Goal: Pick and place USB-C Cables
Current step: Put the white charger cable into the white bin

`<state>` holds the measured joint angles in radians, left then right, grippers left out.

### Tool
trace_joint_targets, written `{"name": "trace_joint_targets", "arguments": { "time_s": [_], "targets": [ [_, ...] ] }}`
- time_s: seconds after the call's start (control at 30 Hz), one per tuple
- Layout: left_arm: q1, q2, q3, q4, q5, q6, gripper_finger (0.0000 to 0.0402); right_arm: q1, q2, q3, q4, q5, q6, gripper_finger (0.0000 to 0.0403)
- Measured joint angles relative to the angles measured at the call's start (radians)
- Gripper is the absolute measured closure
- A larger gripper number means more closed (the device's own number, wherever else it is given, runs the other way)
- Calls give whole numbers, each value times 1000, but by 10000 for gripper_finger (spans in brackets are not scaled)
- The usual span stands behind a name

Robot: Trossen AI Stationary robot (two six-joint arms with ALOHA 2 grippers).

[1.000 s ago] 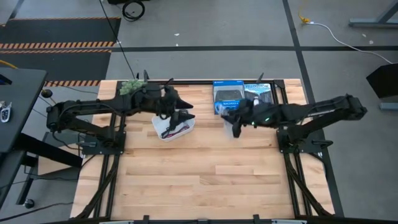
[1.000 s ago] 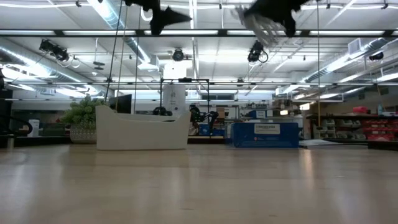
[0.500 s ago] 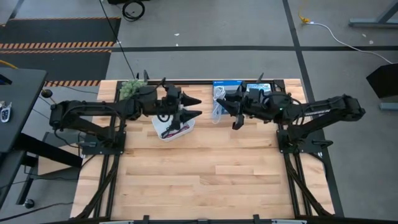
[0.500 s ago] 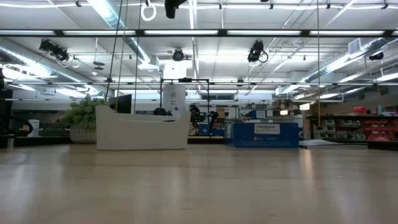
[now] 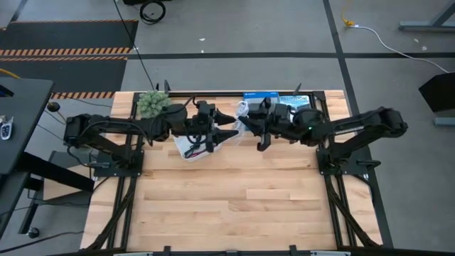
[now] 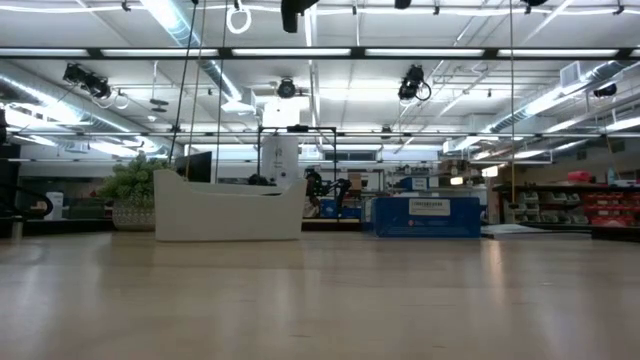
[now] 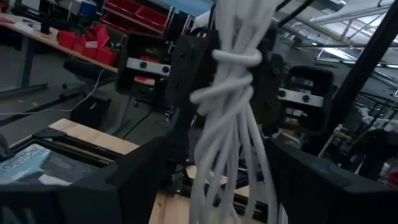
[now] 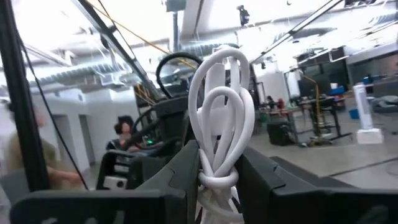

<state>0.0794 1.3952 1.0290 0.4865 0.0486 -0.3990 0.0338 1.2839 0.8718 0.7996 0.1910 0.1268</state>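
Note:
My right gripper (image 5: 247,122) is shut on the white USB-C cable bundle (image 5: 242,116), high above the table's middle, right of the white bin (image 5: 186,151). My left gripper (image 5: 231,133) faces it, open. Its fingers stand on either side of the bundle's free strands (image 7: 217,186) without touching them. A dark red cable (image 5: 202,148) and other cables lie in the bin. The low view shows neither gripper's fingers. My right gripper pinches the white bundle between its two fingers (image 7: 186,68) at the tied waist, where a wrap goes round the strands (image 8: 217,182). It comes level from the table's right side. The loops (image 8: 221,106) stick out past the fingers, and the bundle is lifted clear of the table.
Two blue retail boxes (image 5: 266,99) stand at the far edge behind the grippers and also show in the low view (image 6: 425,215). A small potted plant (image 5: 151,102) stands at the far left. The bin shows in the low view (image 6: 230,210).
My right gripper has carried the white bundle up and toward the table's left, out of the top of the low view. My left gripper has gone from above the bin toward the table's right to meet it, so its open fingers now flank the bundle.

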Motion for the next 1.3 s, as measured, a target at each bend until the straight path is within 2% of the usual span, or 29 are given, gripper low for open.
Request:
{"name": "trace_joint_targets", "arguments": {
  "time_s": [0.2,0.4,0.63,0.93,1.17,1.3],
  "targets": [
    [0,0,0,-3,-2,-1,116,0,76,3,149,-10,6,314],
    [0,0,0,-13,0,-8,142,0,107,34,149,-10,8,314],
    [-11,0,0,-14,24,-9,227,0,105,38,142,5,5,305],
    [-16,0,0,-14,26,-61,362,0,100,39,138,-1,5,245],
    [-16,-29,0,-33,25,-54,367,-1,55,39,115,-6,-18,196],
    [-7,-84,0,-139,-16,-52,365,-11,0,39,59,-2,-71,179]
  ]
}}
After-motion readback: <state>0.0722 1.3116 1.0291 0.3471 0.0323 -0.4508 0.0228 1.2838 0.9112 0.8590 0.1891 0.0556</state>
